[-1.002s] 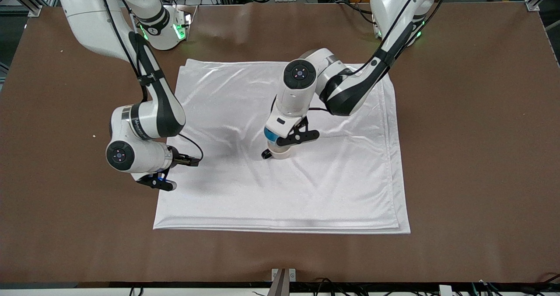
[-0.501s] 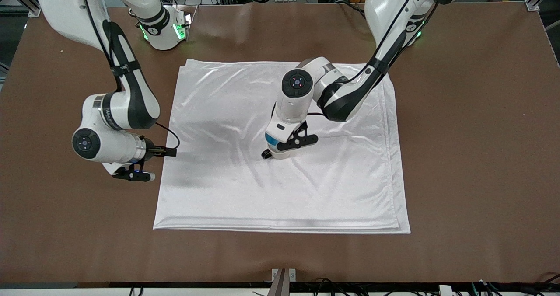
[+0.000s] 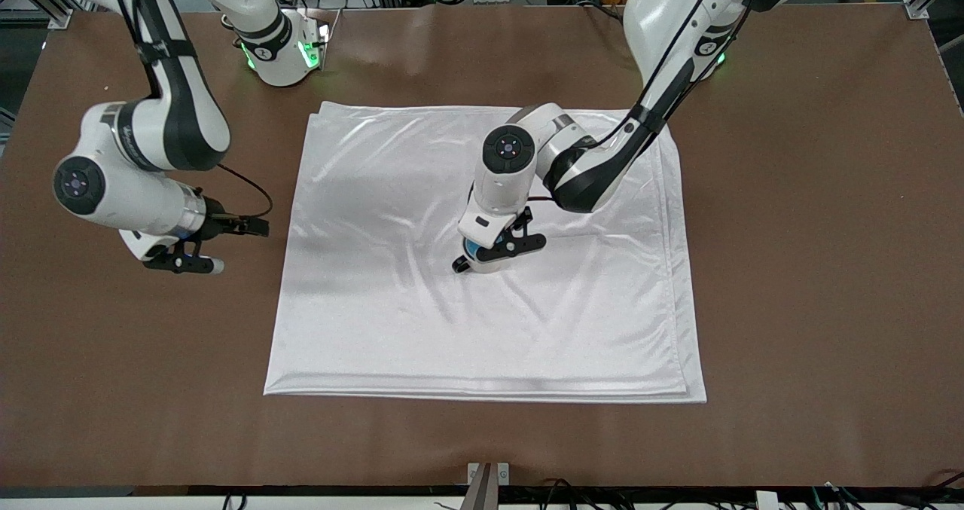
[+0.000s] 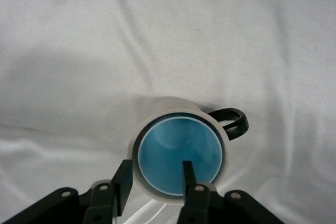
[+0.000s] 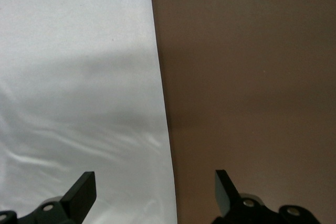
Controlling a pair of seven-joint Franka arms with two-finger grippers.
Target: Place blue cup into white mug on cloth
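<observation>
One blue cup [image 4: 178, 156], one white mug [image 4: 157, 113], one cloth [image 3: 422, 329]

Your work surface is a wide brown matte table [image 3: 813, 269]. One thing lies directly on it: a large shiny white satin-like cloth [image 3: 527, 337], folded into a near-square rectangle with soft wrinkles, filling the middle of the table. The table shows bare brown on every side of the cloth.

Through the right wrist camera, you see the cloth's straight edge [image 5: 164, 124] running between the two spread jaws, white cloth under one jaw and brown table [image 5: 252, 77] under the other. Under the left jaws there is cloth [image 4: 173, 30] all around.
</observation>
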